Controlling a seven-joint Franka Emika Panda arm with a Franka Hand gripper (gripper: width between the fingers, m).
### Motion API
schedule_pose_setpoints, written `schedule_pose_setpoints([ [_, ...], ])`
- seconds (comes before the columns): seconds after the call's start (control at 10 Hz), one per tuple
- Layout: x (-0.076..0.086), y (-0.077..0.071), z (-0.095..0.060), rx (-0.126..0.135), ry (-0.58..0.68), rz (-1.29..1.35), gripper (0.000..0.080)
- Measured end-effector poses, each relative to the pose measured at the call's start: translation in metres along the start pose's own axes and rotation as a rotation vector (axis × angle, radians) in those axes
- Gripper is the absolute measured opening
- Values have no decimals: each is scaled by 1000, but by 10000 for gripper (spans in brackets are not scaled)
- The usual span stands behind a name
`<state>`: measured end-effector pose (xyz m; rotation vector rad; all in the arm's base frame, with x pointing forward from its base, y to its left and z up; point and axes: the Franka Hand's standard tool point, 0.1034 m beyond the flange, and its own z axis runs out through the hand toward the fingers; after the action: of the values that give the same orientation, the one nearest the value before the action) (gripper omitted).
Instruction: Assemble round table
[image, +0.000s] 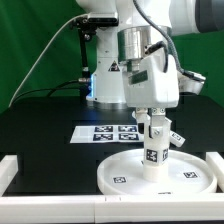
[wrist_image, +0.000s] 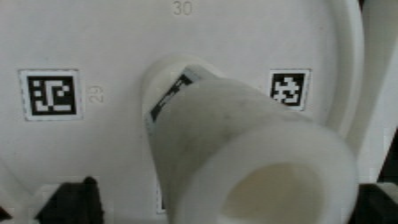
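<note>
Gripper (image: 152, 128) hangs right of the centre of the frame in the exterior view, its jaws spread wide and released, one finger on either side of the leg's upper end without clamping it. Directly beneath, the thick white leg (image: 154, 150) stands upright in the middle of the round disc (image: 122, 177), which lies flat on the black counter (image: 45, 135) at the lower right. Behind the disc lies the marker board (image: 100, 132). In the wrist view, the leg (wrist_image: 249, 150) rises from the disc (wrist_image: 107, 50) between two square tags.

marker board (image: 113, 132) flat on black table (image: 45, 135); white rails (image: 8, 170) at edges.
</note>
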<state>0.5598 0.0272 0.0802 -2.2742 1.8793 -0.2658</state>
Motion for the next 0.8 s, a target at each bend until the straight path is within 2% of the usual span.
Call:
schedule_pose_setpoints([
  [0.1,-1,0,1,-5,3,-108,649],
  [0.3,-16,-4,4,-39,-11,-526,649],
  [0.4,-19,-4,4,-58,-51,-629,649],
  [0.5,-15,-6,4,-50,-38,-683,649],
  [0.8,-13,-6,4,-67,-37,-953,649],
])
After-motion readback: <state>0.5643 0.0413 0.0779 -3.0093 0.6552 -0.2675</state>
